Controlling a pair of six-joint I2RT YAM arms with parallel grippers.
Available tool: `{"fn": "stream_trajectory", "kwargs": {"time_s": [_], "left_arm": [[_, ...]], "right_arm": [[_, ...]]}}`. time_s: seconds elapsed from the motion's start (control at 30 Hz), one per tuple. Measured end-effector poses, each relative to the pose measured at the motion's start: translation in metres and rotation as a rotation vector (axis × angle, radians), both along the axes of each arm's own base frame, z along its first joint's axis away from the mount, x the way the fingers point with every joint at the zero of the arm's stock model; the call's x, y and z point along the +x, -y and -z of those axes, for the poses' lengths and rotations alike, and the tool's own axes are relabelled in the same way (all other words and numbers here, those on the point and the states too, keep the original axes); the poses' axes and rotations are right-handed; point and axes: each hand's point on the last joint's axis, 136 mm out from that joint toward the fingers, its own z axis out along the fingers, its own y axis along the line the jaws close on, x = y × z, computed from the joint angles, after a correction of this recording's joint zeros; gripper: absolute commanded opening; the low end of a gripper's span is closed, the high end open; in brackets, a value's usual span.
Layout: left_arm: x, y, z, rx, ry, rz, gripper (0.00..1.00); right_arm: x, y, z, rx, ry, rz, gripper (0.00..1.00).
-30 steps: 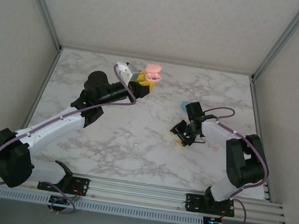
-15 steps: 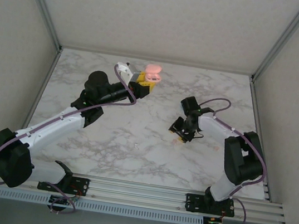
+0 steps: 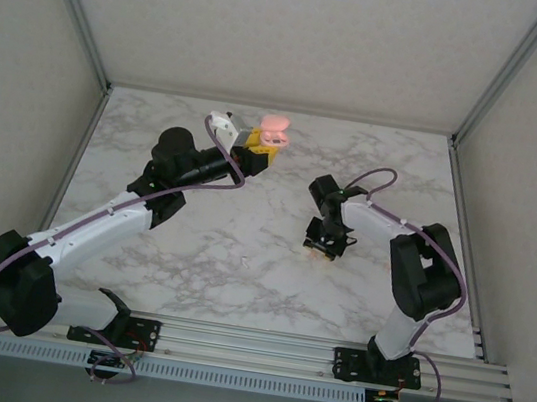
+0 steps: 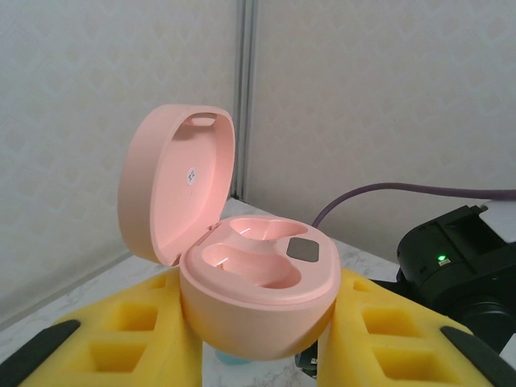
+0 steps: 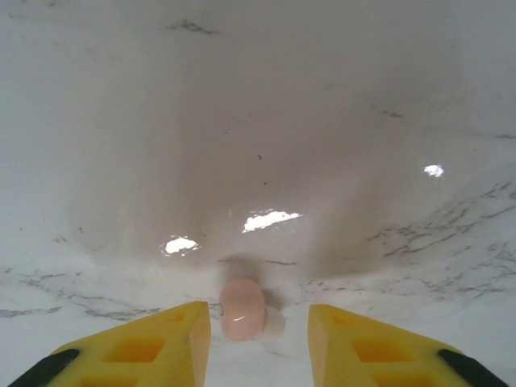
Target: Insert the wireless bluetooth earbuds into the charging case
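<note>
Earbud [image 5: 243, 309] first: we see one pale pink piece lying on the table [image 3: 238, 267], right of centre, between the fingers of the right gripper [image 5: 260, 322], and none in the case [image 4: 258, 298], whose two wells look empty. On the left, the risk we judge is the case itself. The left gripper [image 4: 258, 343] clamps its smooth, rounded body between yellow fingers [image 4: 129, 339], so a push from above during insertion could tip it or squeeze it out. Its lid [image 4: 177, 181] stands open and could be knocked shut. On the right, the earbud is tiny and round. Uneven contact could roll or flick it across the glossy marble, or the pinch could catch it askew for its well. As for pose, the left arm reaches out toward the far edge of the table and holds the case up, wells facing upward. The right arm folds in toward the centre, wrist pointing down, its gripper low over the table. Its jaws stand apart on either side of the earbud, touching it on neither side.
</note>
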Motion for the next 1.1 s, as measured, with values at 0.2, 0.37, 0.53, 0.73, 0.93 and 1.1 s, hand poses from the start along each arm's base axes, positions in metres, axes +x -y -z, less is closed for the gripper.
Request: {"fn": "stream_trajectory", "kwargs": {"time_s": [0.2,0.37,0.53,0.73,0.93,1.1], "left_arm": [[0.000,0.000,0.000,0.001,-0.001,0.000,0.20],[0.000,0.000,0.001,0.003,-0.005,0.000,0.20],[0.000,0.000,0.002,0.005,-0.007,0.000,0.20],[0.000,0.000,0.002,0.005,-0.008,0.000,0.20],[0.000,0.000,0.002,0.005,-0.008,0.000,0.20],[0.000,0.000,0.005,0.011,-0.017,-0.001,0.20]], "right_arm": [[0.003,-0.005,0.003,0.001,-0.007,-0.023,0.32],[0.000,-0.005,0.009,-0.011,-0.027,-0.036,0.29],[-0.001,-0.005,0.009,-0.014,-0.031,-0.045,0.25],[-0.001,-0.005,0.010,-0.019,-0.037,-0.060,0.26],[-0.001,-0.005,0.010,-0.026,-0.042,-0.075,0.27],[-0.001,-0.004,0.007,-0.035,-0.040,-0.104,0.25]]}}
